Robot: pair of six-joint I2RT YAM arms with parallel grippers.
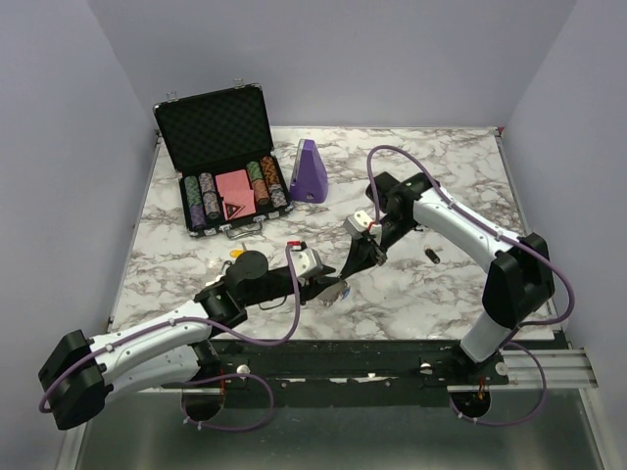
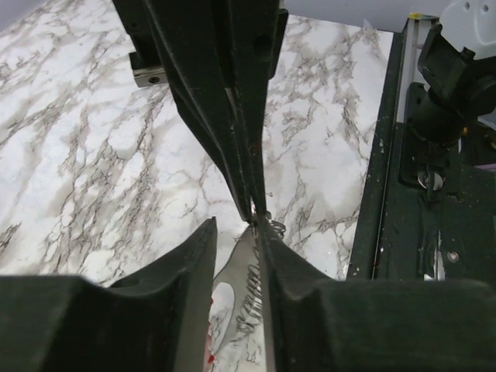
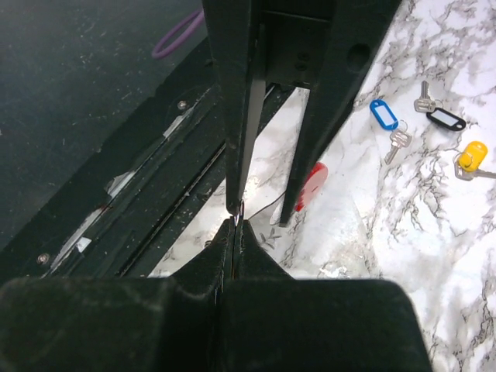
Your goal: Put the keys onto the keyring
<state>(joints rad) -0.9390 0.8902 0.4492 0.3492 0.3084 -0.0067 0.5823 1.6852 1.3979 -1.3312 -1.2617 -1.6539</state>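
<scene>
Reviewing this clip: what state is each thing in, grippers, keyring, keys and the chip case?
keyring: pinched by the right gripper.
right gripper: shut on the keyring.
left gripper: open, fingers either side of the keyring's metal part.
keys: three tagged ones lying loose on the table, off the ring.
case: open, lid upright, chips inside.

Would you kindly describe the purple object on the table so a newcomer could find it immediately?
Find the open black case of poker chips at the back left of the marble table. Immediately right of it stands a purple wedge: upright, tapering upward, the only purple block.
</scene>
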